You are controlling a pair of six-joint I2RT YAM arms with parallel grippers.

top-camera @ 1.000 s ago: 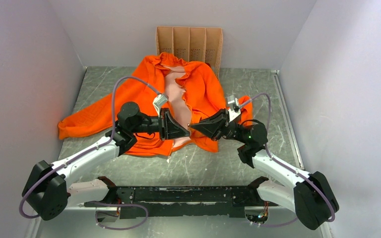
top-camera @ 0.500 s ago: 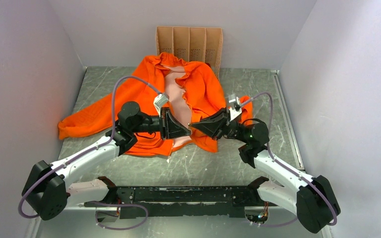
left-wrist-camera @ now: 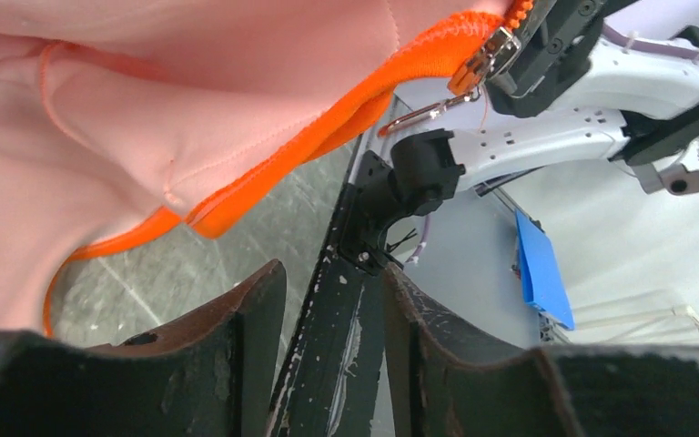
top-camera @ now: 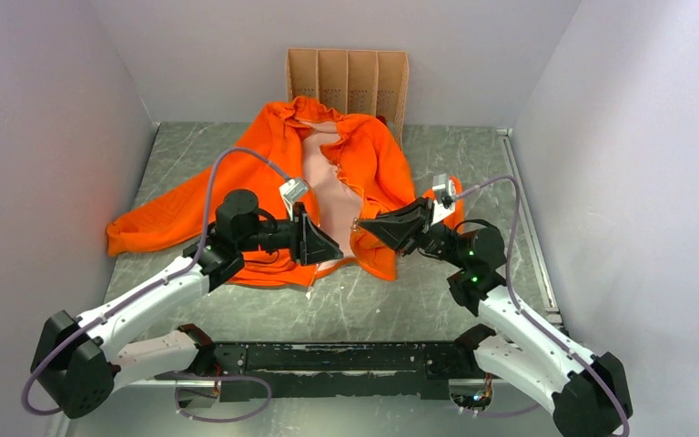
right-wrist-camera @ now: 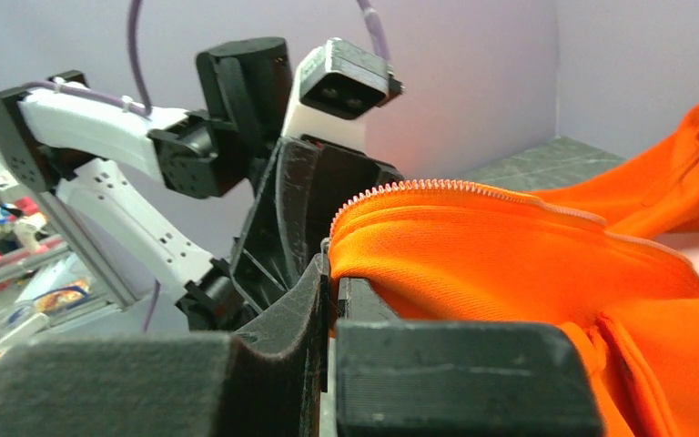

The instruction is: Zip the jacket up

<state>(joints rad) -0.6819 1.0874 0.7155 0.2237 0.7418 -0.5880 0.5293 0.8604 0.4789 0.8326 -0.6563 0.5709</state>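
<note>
The orange jacket (top-camera: 378, 159) lies on the table, its front open and the pale pink lining (top-camera: 328, 187) showing. My right gripper (top-camera: 364, 224) is shut on the jacket's right front edge at the bottom of the zipper, holding it lifted; in the right wrist view the gripper (right-wrist-camera: 332, 264) pinches orange fabric (right-wrist-camera: 510, 246) below the zipper teeth (right-wrist-camera: 437, 186). In the left wrist view the metal zipper slider (left-wrist-camera: 487, 55) hangs at that held edge. My left gripper (top-camera: 332, 250) is open and empty (left-wrist-camera: 332, 273), just left of and below the slider, beside the pink lining (left-wrist-camera: 191, 91).
A cardboard divider box (top-camera: 347, 80) stands against the back wall behind the collar. The jacket's left sleeve (top-camera: 159, 223) stretches to the left wall. The black frame rail (top-camera: 346, 357) runs along the near edge. Walls close in on both sides.
The two grippers, tip to tip before, have drawn apart. My right gripper moved right and up with the jacket edge. My left gripper drew back slightly to the left and down.
</note>
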